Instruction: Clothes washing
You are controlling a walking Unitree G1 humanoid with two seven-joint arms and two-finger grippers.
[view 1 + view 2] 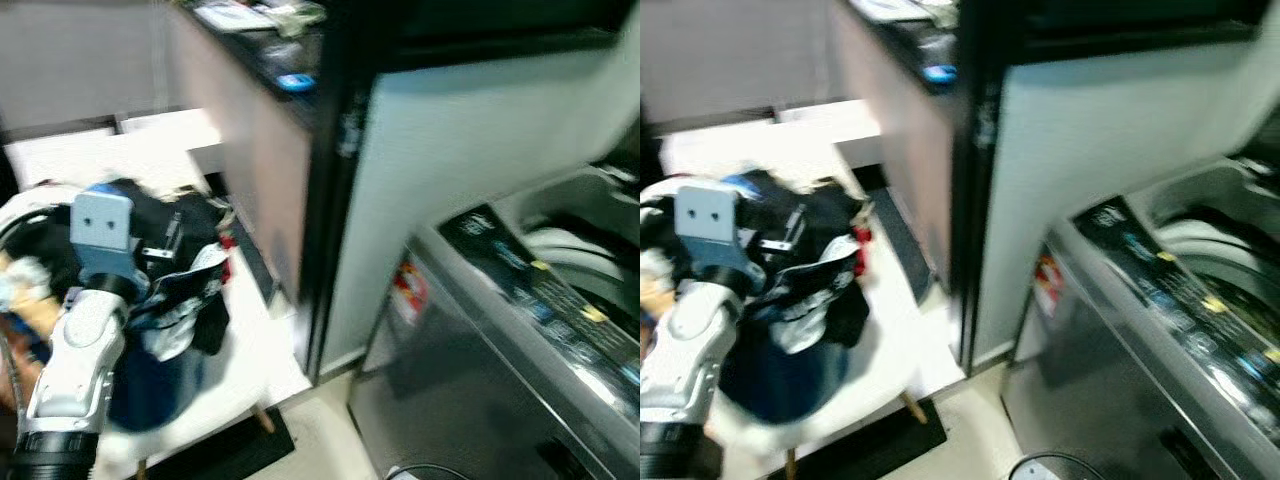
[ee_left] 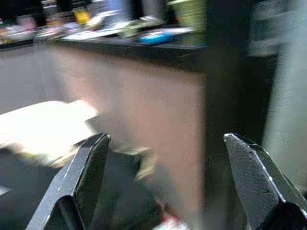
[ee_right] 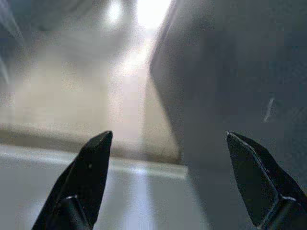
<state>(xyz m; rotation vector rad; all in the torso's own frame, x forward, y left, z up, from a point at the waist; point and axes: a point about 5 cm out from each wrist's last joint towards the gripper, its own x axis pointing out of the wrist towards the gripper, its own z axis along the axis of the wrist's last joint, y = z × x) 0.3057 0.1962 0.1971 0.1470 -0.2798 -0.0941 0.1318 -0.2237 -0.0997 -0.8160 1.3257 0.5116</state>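
A pile of dark clothes, black and navy with white print, lies on a white seat at the left. My left arm reaches up over this pile, its grey-blue wrist block just above the clothes. In the left wrist view my left gripper is open with nothing between its fingers, facing a brown counter side. A grey top-loading washing machine stands at the right with its drum opening uncovered. My right gripper is open and holds nothing, hanging over a blurred pale floor beside a dark panel.
A brown cabinet with a black countertop stands behind the seat, carrying small items and a blue object. A tall white panel with a black edge fills the gap between cabinet and washer. Pale floor shows below. The views are motion-blurred.
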